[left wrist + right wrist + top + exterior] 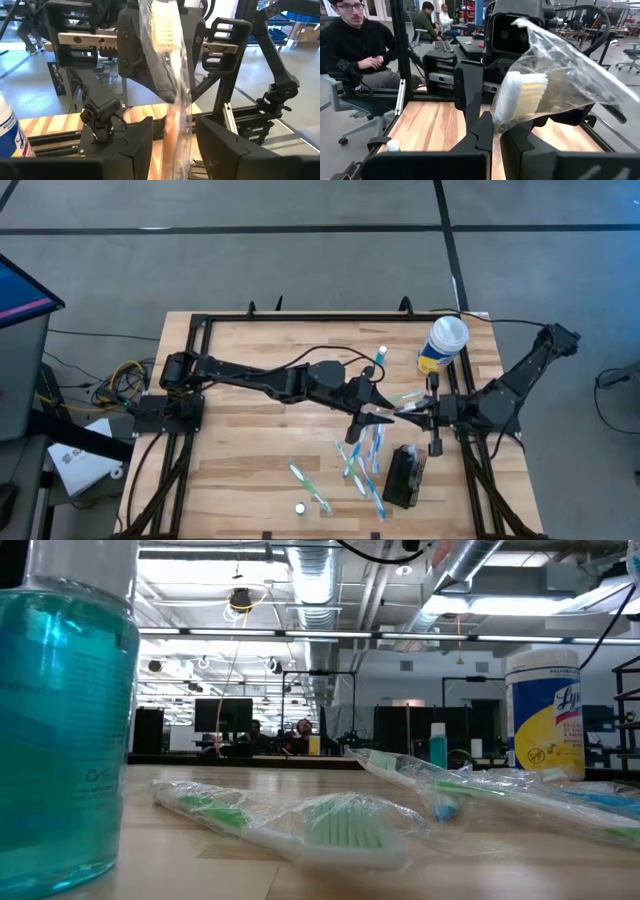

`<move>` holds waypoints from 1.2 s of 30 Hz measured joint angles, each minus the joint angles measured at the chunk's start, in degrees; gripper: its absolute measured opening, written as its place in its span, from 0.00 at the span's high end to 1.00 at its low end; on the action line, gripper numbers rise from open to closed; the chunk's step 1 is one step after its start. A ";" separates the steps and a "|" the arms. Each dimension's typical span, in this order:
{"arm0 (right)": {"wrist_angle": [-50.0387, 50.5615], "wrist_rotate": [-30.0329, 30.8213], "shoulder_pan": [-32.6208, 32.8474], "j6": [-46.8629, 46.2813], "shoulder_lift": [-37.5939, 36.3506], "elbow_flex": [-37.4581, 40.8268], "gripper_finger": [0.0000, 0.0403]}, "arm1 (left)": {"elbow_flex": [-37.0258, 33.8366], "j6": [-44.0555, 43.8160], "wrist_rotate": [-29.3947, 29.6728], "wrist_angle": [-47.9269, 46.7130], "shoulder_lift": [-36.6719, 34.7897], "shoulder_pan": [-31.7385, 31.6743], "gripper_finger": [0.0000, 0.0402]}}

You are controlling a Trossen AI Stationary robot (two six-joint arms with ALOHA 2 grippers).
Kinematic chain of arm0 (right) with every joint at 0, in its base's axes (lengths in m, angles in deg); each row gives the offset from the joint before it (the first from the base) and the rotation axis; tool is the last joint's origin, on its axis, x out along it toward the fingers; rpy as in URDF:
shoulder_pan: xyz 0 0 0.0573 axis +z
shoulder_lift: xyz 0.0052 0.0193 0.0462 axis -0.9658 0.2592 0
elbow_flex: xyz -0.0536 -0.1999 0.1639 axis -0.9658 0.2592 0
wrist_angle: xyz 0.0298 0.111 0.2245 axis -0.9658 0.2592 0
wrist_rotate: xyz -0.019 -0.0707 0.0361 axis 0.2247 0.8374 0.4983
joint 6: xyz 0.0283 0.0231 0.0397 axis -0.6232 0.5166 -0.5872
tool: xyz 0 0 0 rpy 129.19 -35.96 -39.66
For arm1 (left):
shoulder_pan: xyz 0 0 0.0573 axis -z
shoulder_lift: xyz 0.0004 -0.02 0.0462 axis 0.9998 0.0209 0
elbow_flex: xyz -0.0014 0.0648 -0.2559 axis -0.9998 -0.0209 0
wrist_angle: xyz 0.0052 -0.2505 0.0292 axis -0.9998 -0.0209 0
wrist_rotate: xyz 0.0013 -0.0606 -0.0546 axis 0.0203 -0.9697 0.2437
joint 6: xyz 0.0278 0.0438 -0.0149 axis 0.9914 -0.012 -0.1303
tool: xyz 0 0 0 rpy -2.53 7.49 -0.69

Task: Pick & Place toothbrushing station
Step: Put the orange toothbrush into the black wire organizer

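Note:
The toothbrushing station [403, 477], a small black box, rests on the table near its front right, and no gripper touches it. Above mid-table the two grippers face each other. My right gripper [418, 413] [495, 140] is shut on a toothbrush's clear wrapper [172, 100] [525, 92]. My left gripper [378, 412] [172, 150] is open. Its fingers stand on either side of the toothbrush's orange handle [172, 132]; whether they touch the wrapper I cannot tell. My right gripper pinches only the toothbrush's wrapper between its two fingers, near the bristle head [167, 75]. The fingers are level and come from the table's right. The toothbrush is lifted clear of the table, its handle reaching toward my left gripper.
Several wrapped toothbrushes [360, 465] [300, 820] lie left of the station, with a white cap [299, 507] nearer the front. A yellow-and-blue canister [443, 345] [545, 715] and a small bottle [381, 355] stand at the far right. A teal bottle [60, 720] fills the low view's left. People [360, 45] sit beyond the table.

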 joint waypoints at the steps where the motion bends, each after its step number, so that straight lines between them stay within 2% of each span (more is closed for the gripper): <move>1: 0.01 -0.21 -0.16 -0.05 0.00 -0.01 0.99 | 0.00 -0.01 0.10 -0.03 0.00 0.00 0.66; 8: 0.58 -1.90 -0.61 -0.62 0.35 -0.01 0.99 | 0.00 0.00 0.25 -0.99 0.02 -0.02 0.80; 14: 1.25 -2.61 -0.61 -1.22 0.31 -0.01 0.98 | 0.00 1.51 0.22 -1.79 0.02 -0.07 0.96; 36: 2.20 -1.00 3.20 0.93 0.15 -0.01 0.77 | 0.00 1.79 -0.64 -1.28 0.09 -0.13 0.97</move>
